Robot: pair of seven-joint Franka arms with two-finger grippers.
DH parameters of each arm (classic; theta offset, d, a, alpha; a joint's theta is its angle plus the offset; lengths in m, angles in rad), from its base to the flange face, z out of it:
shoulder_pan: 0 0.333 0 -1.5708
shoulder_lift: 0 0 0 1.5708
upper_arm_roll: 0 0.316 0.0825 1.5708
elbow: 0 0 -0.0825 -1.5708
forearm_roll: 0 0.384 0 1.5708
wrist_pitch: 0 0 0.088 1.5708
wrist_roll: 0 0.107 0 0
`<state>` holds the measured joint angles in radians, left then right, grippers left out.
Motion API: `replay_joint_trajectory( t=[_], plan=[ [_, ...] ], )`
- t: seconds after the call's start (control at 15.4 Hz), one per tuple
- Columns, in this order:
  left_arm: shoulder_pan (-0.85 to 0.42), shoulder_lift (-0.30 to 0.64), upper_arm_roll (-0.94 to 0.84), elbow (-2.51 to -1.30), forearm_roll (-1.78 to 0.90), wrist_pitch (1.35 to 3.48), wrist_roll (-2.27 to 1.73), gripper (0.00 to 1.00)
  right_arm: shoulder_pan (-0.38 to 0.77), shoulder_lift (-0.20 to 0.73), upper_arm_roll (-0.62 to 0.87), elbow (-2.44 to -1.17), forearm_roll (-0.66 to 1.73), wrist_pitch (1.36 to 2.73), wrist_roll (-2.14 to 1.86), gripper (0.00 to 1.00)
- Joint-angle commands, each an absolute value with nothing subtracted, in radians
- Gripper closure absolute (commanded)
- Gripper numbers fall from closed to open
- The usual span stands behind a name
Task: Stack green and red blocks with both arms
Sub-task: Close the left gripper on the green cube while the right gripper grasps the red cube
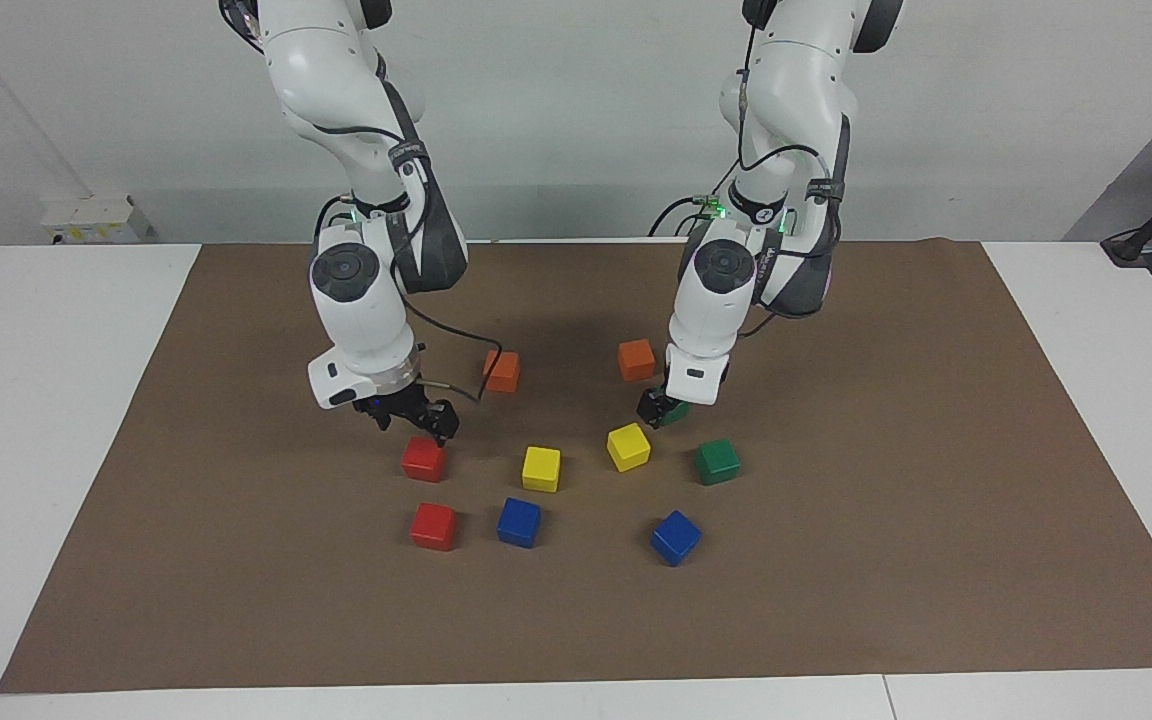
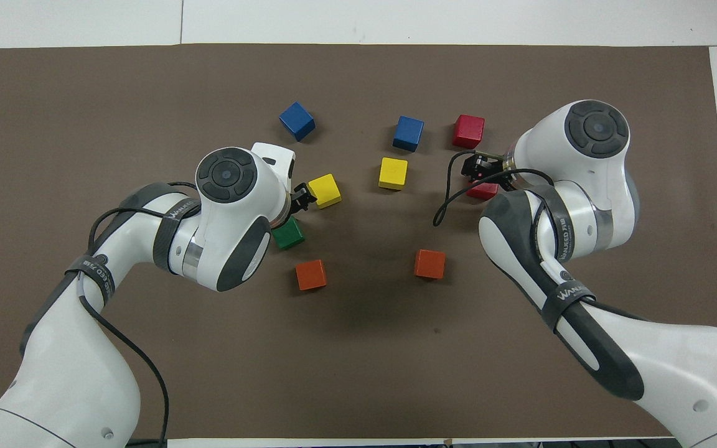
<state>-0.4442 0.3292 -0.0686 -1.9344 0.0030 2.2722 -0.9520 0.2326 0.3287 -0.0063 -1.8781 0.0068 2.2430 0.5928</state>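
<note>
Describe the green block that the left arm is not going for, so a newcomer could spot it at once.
Start from the brown mat and find the cluster of coloured cubes at its middle. The green block sits at the cluster's edge toward the left arm's end, beside a yellow cube. Unlike the other green block, no hand is over it.

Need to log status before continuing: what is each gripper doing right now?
Left gripper: down at the nearer green block; open.
Right gripper: open, just above the nearer red block.

Lighting I see: bright, even, from above. Shadows: soft, dark patch on brown mat [image 1: 896, 560] beneath both arms. Glare: none. Focus: sharp throughout.
</note>
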Motion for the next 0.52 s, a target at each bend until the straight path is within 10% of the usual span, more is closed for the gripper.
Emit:
replay_joint_trajectory(
  t=[0.0,0.13,0.32,0.45],
  plan=[
    [-0.465,0.311,-0.054,-2.005,0.02,2.351,-0.946,0.0,0.232,0.368,-0.003,-1.867,0.002,2.282,0.617,0.0],
    [-0.469,0.31,-0.054,-2.016,0.02,2.356,-0.956,0.0,0.232,0.382,-0.003,-1.868,0.0,2.301,0.618,0.0],
    [-0.472,0.307,-0.054,-2.004,0.018,2.315,-0.98,1.0,0.232,0.399,-0.003,-1.87,-0.002,2.324,0.618,0.0],
    [-0.44,0.269,-0.051,-1.971,0.02,2.217,-0.924,1.0,0.23,0.411,-0.003,-1.871,-0.003,2.336,0.618,0.14]
  ],
)
